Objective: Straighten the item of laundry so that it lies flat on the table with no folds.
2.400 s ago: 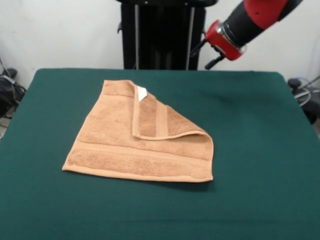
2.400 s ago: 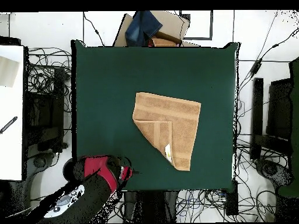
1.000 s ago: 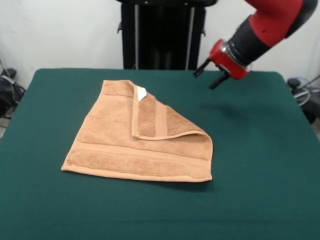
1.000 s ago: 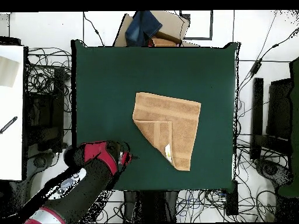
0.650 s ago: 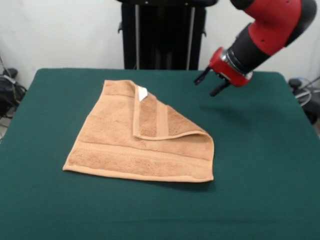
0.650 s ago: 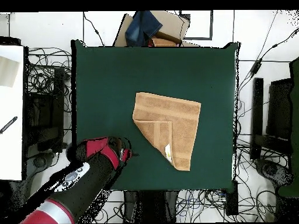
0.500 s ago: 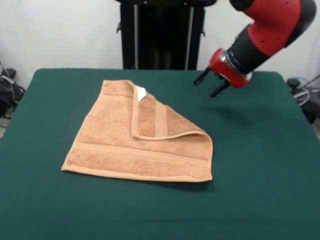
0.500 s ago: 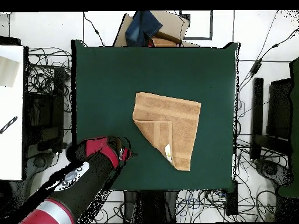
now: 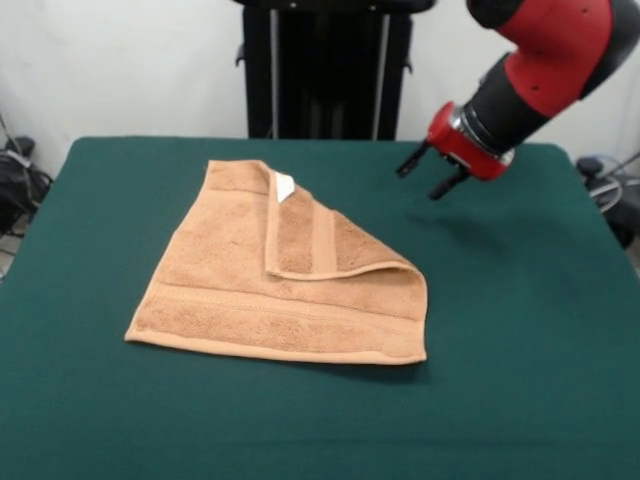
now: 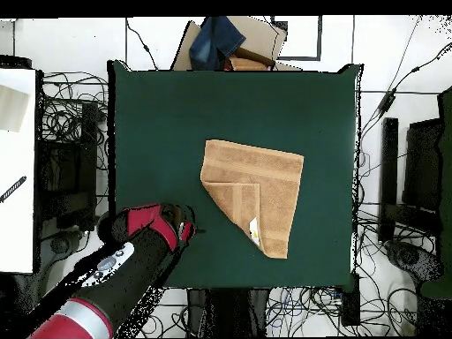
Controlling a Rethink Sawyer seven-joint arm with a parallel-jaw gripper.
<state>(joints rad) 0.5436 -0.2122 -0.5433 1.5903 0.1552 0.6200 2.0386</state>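
Front view: tan terry-cloth towel [image 9: 280, 275] lies mid-table on the dark green cloth table [image 9: 520, 330], one corner folded over.
Gripper: red-and-black arm's gripper [image 9: 432, 177] hovers well apart, fingers spread, empty.
Progress: nothing unfolded yet; flap remains.

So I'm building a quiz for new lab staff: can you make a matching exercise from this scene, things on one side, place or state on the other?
Things:
1. towel
2. white tag
3. gripper
4. table

States:
A. open, empty, above bare cloth
B. covered in dark green
C. one corner folded over
D. at the edge of the folded flap

Pairs: 1-C, 2-D, 3-A, 4-B
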